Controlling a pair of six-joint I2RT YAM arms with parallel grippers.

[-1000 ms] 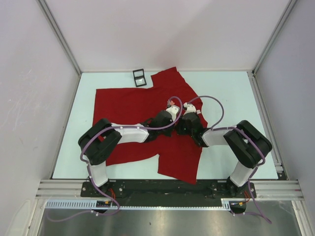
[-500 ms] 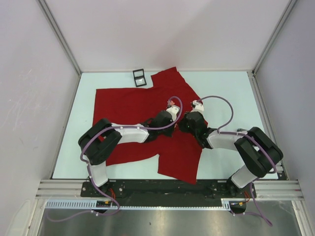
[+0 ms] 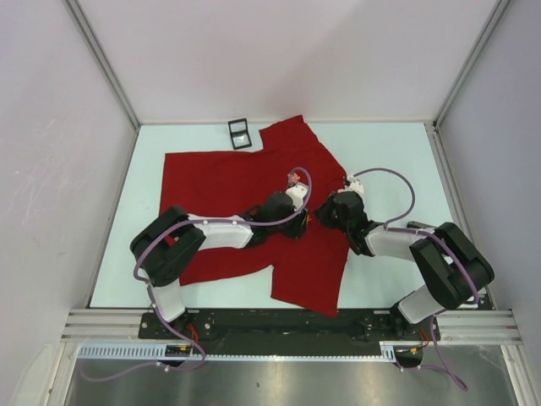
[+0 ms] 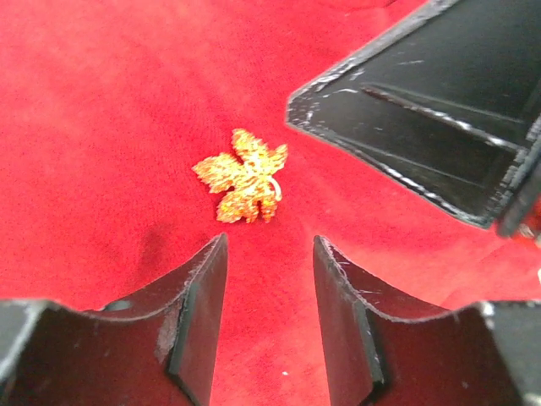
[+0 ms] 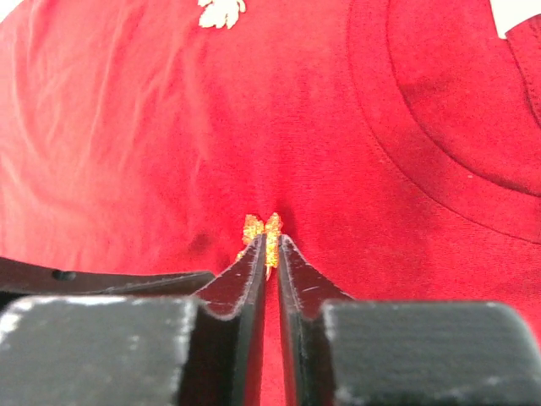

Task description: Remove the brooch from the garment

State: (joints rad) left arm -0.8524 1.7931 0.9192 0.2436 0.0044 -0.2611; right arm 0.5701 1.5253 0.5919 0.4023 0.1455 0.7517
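lying on one red t-shirt [image 3: 220, 178]: one gold leaf brooch [image 4: 243, 175], one pale leaf brooch [image 5: 221, 12]; left gripper [image 4: 270, 244] gapes, right gripper [image 5: 270, 241] sits nearly closed.

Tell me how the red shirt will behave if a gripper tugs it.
Probably floppy: the shirt lies in soft folds, so it would likely tent up rather than lift flat. Pushed, it would probably bunch, given the creases across it.

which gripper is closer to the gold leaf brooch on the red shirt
Left. The left gripper is open, tips just short of the gold leaf-shaped brooch, which faces its gap. The right gripper hangs beyond the brooch's far side, clear of it.
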